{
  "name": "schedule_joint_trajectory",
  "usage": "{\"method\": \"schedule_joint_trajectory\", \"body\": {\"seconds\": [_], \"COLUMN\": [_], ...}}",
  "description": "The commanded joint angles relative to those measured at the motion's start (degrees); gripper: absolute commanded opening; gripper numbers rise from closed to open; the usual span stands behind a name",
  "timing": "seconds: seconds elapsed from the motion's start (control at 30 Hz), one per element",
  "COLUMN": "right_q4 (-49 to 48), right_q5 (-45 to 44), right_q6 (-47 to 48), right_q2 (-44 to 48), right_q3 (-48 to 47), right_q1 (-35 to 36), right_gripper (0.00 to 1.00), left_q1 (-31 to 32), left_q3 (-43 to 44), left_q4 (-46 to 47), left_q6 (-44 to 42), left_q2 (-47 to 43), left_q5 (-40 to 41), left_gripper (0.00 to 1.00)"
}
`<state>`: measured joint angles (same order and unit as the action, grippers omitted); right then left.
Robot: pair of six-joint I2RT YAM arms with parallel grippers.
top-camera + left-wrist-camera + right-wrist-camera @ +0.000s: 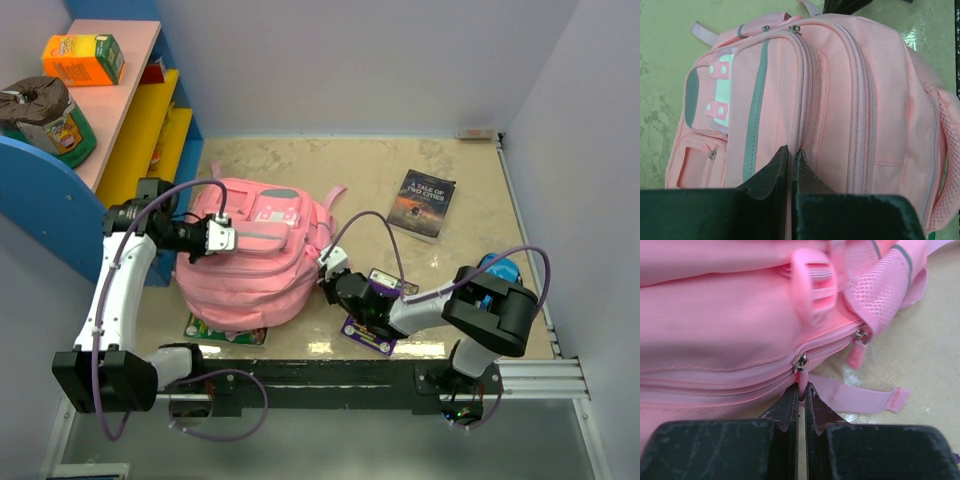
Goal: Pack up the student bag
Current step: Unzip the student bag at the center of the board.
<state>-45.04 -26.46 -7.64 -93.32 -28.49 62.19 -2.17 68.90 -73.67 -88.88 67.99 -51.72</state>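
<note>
My left claw [222, 238] sits on top of the student bag [262, 262], over the seam between the front pocket and the main compartment. Its fingers are pressed together. I can't tell whether a fold of fabric is caught between them.

The bag lies on its back left of the table's middle, its top toward the near edge, with a thin booklet [225, 331] poking out from under it there. It is soft pink cloth that bulges and sags, so I judge it will give and slide rather than hold its shape when I tug. One claw has to pin it while the other works. The cloth itself is a poor hold, since it just bunches. The zips, straps and buckle are the firm points.

On the bag's right flank, my right claw [801, 390] is closed on the pink zip pull [800, 382] hanging from the metal slider of the main compartment, just below the mesh side pocket [880, 285]. That tab is small and smooth, and I reckon it could slip out if I drag at an angle. A pull along the zip line is the safer bet.

Further right, a paperback [426, 203] lies toward the far right corner and a blue pouch [498, 268] sits by the right edge.
</note>
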Motion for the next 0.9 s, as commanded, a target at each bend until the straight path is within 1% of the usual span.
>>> {"method": "schedule_joint_trajectory", "body": {"seconds": [0.0,0.1,0.13,0.3,0.33,0.53,0.73,0.87], "right_q4": [4.42,8.82,9.52,12.69,13.13,16.12,18.32,20.59], "right_q5": [-4.12,-6.67,-6.94,-9.13,-9.83,-12.04,-12.83,-11.34], "right_q6": [-2.20,-3.96,-4.83,-7.39,-7.74,-7.57,-8.27,-8.53], "right_q2": [4.01,5.86,6.30,7.36,7.27,7.01,10.34,11.67], "right_q3": [-2.80,-3.41,-3.33,-3.94,-4.72,-9.38,-11.06,-12.55], "right_q1": [5.82,9.52,11.18,16.11,17.86,23.66,25.69,25.87], "right_gripper": [0.00,0.00,0.00,0.00,0.00,0.00,0.00,0.00], "left_q1": [0.33,1.20,1.73,5.60,6.91,12.80,15.62,16.76], "left_q3": [-2.71,-6.32,-8.24,-12.03,-12.47,-15.55,-17.05,-17.31], "left_q4": [12.66,19.07,23.53,32.17,35.49,44.21,49.31,50.64], "left_q6": [8.71,15.29,19.93,29.36,33.56,45.53,52.83,54.08], "left_q2": [-3.65,-5.84,-7.07,-9.45,-9.89,-9.81,-8.05,-7.43], "left_q5": [-7.78,-6.46,-5.68,-2.95,-2.60,1.01,4.96,6.19], "left_gripper": [0.00,0.00,0.00,0.00,0.00,0.00,0.00,0.00]}}
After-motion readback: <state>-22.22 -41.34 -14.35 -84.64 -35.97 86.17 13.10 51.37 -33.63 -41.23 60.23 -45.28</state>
